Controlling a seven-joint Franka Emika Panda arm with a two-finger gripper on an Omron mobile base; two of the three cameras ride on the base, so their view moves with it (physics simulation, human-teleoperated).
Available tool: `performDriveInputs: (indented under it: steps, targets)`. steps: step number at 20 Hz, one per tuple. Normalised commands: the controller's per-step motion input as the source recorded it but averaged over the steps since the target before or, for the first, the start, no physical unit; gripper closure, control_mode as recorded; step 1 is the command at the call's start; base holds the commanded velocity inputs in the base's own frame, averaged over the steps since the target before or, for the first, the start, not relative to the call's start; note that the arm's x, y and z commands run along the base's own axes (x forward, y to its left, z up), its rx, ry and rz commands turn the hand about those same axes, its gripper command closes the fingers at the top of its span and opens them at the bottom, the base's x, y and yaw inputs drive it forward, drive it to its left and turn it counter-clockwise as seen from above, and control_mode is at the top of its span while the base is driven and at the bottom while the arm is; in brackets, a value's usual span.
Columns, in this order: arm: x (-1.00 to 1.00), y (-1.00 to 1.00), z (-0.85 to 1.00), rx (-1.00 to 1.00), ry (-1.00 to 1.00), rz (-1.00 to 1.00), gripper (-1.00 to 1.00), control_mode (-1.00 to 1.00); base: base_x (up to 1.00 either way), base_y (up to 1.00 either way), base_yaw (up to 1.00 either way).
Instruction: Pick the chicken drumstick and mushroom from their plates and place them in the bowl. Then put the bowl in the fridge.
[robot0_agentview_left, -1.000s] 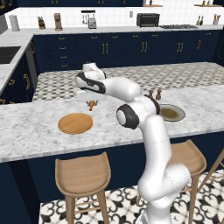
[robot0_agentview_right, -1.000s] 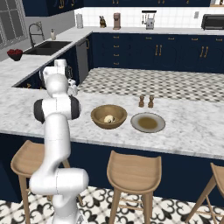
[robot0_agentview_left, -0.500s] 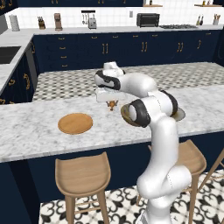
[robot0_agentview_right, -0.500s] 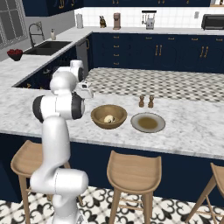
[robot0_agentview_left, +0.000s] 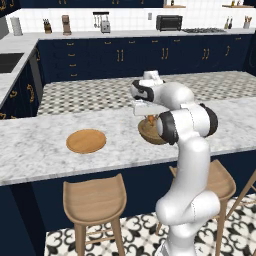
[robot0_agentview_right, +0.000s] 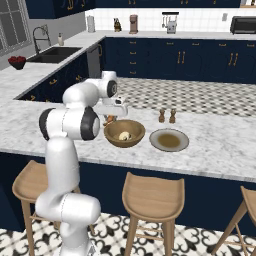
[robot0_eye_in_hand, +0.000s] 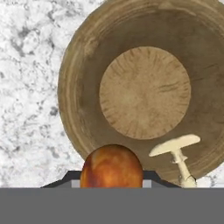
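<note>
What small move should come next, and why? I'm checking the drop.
Probably shift the hand a little further over the bowl before letting go. In the hand view the drumstick sits above the bowl's rim, not its centre, where the mushroom already lies inside.

The golden-brown drumstick sits at bottom centre of the hand view, over the rim of the deep wooden bowl. The pale mushroom lies inside, lower right.

The wooden plate lies flat at centre-left, the grey-rimmed plate right of the bowl.

no readable text, labels or numbers
</note>
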Motion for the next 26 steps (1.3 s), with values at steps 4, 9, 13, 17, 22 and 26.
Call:
performDriveInputs:
  steps: [4, 9, 13, 17, 22, 26]
  targets:
    - [0.32, -0.75, -0.18, 0.00, 0.00, 0.00, 1.00, -1.00, 0.00, 0.00, 0.00]
    - [0.27, -0.27, -0.50, 0.00, 0.00, 0.00, 1.00, -1.00, 0.00, 0.00, 0.00]
    - [0.05, -0.02, -0.33, 0.00, 0.00, 0.00, 1.00, -1.00, 0.00, 0.00, 0.00]
    - [0.00, 0.00, -0.13, 0.00, 0.00, 0.00, 1.00, -1.00, 0.00, 0.00, 0.00]
    - [0.00, 0.00, -0.13, 0.00, 0.00, 0.00, -1.00, -1.00, 0.00, 0.00, 0.00]
    - [0.00, 0.00, 0.00, 0.00, 0.00, 0.00, -1.00, -1.00, 0.00, 0.00, 0.00]
